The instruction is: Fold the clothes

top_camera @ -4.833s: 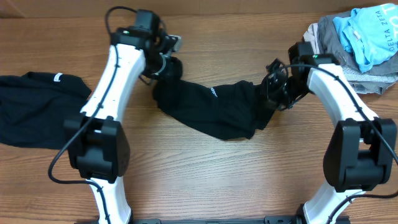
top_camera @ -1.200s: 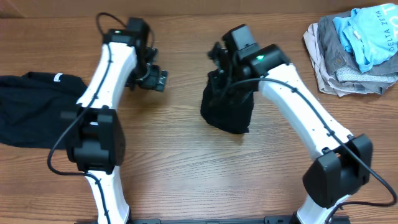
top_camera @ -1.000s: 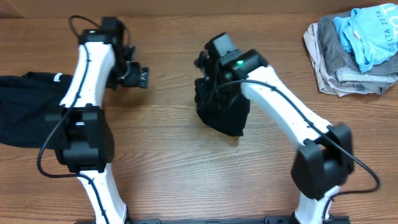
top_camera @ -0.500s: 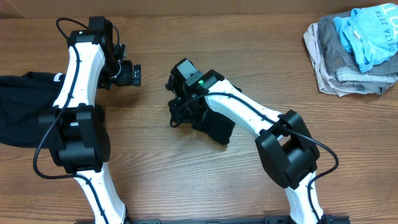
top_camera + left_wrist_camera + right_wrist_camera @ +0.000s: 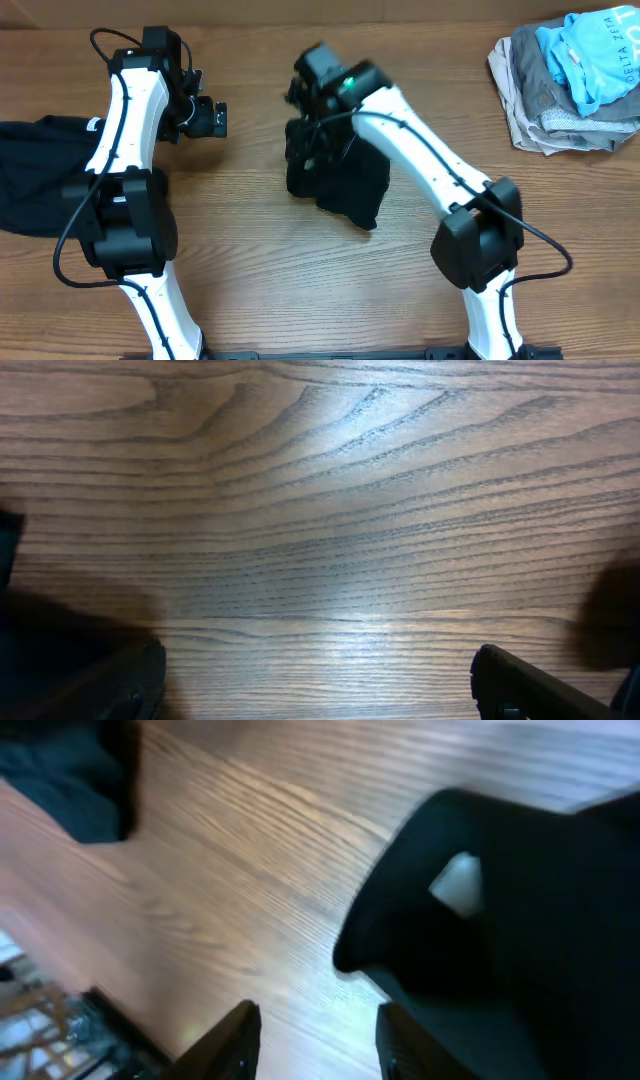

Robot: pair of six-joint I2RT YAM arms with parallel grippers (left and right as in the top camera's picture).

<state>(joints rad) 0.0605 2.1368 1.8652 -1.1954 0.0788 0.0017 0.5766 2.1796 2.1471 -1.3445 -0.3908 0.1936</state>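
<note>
Mid-table, black tee [image 5: 338, 185] bunched up — R arm [image 5: 420, 150] farther out

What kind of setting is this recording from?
Probably a robot lab workbench set up for laundry folding: two white robot arms at a wood-grain table, a crumpled black T-shirt mid-table, and a pile of mixed garments in one corner.

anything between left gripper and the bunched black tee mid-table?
Nothing visible. Only bare table lies between the left gripper and the bunched black T-shirt. The right arm lies over the shirt's upper part, coming in from the other side.
</note>
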